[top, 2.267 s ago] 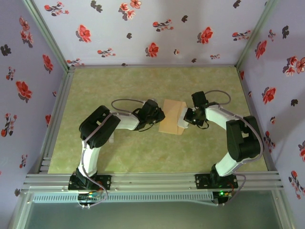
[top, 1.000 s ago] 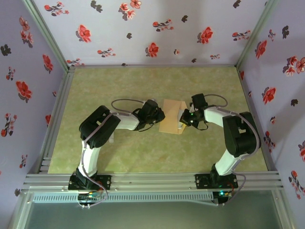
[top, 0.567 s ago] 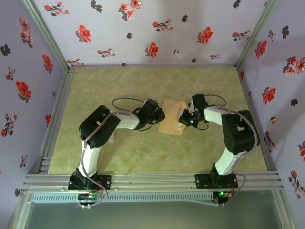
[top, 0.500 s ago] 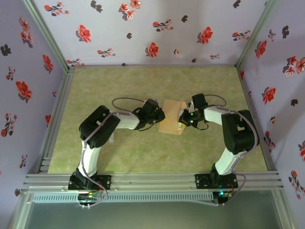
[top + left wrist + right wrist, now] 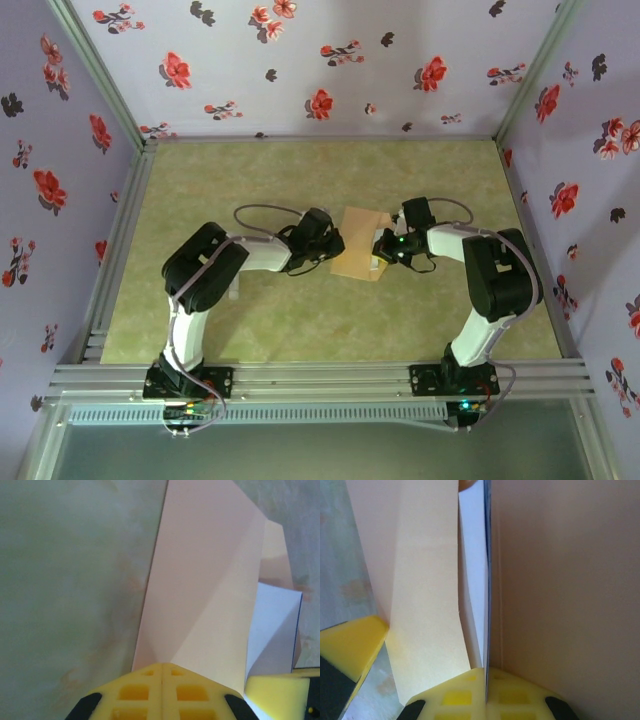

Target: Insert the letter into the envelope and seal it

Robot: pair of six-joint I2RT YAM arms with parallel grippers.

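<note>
**Letter partway in, one pincer on each paper**

The plain tan-brown kraft paper envelope (image 5: 358, 245) lies between the two arms, and everything here is placed from it. The left gripper (image 5: 162, 680) comes at it from the left side. Its yellow jaws are pressed fully together, with the tan paper lying flat beneath their tips, so it appears to press on the envelope's upper layer.

The right gripper (image 5: 485, 685) comes in from the opposite side, jaws equally tight. The blue edge of the white rectangular paper letter with a blue border (image 5: 472, 580) runs directly into the line where they meet, so it has hold of the letter.

In the right wrist view the letter sits at the envelope's mouth, slotted between a pale tan strip on one side and the broad tan face on the other. A white corner stands outside the envelope in the left wrist view.

My reading is that insertion is under way but unfinished. The coming move turns on the letter's free length pointing from the right pincer into the envelope, toward the left pincer. The right arm, already holding the sheet, is the one to push it along that line while the left holds the envelope steady. How deep the sheet already reaches inside, I cannot tell.
</note>
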